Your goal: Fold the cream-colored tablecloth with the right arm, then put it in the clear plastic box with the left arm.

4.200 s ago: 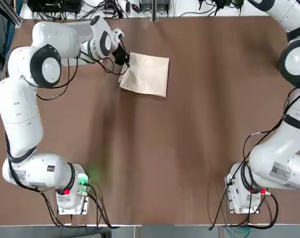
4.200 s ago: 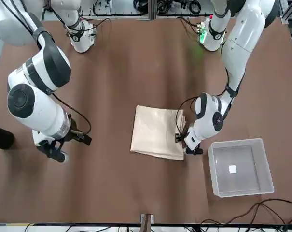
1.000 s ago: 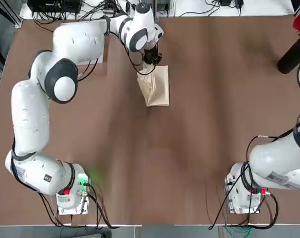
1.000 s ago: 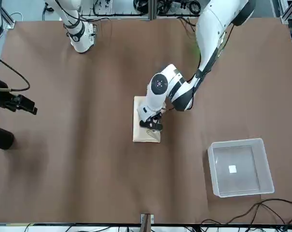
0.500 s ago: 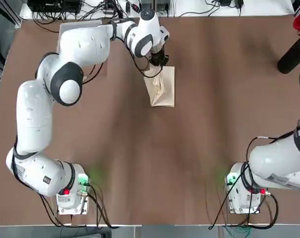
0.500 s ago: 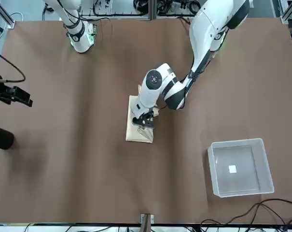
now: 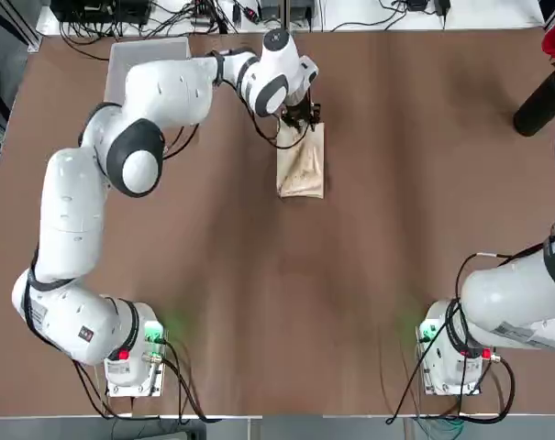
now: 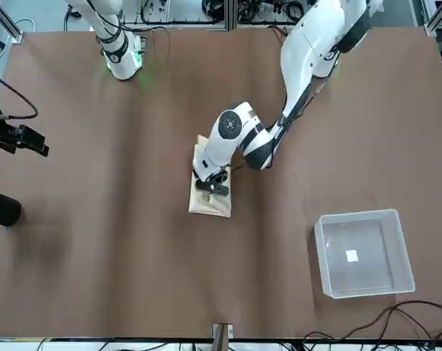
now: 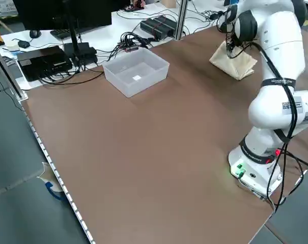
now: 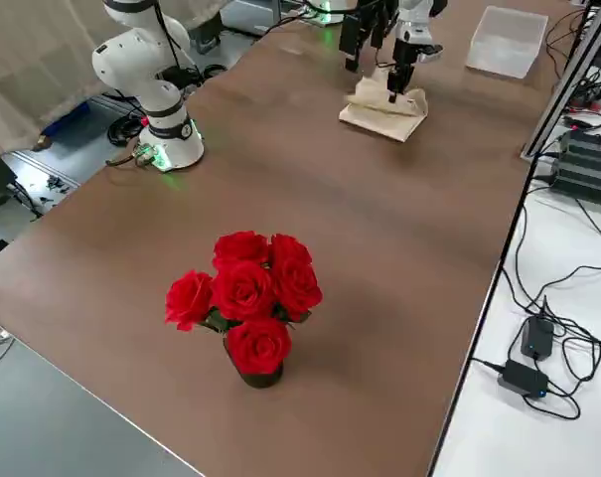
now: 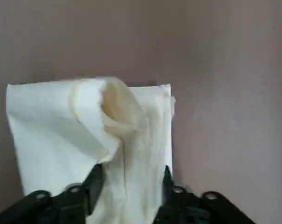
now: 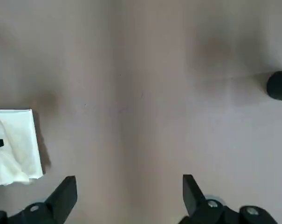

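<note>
While the black two-finger left gripper (image 11: 131, 186) hangs over the cream rectangular folded cloth (image 11: 52, 126), its fingers stand apart, a ruffled ridge of cloth between them. Cloth lies on the brown table (image 8: 169, 278), well apart from the translucent whitish square plastic box (image 8: 365, 256). Black right gripper (image 12: 130, 189): off toward robot's right, fingers wide apart, holding nothing.

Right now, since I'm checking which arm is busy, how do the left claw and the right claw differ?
The left claw is spread over the cream-colored tablecloth; the right claw hovers over bare table.
The left claw has fabric between its fingers, while the right claw has nothing between its own.
Both are black, two-fingered and open.
</note>
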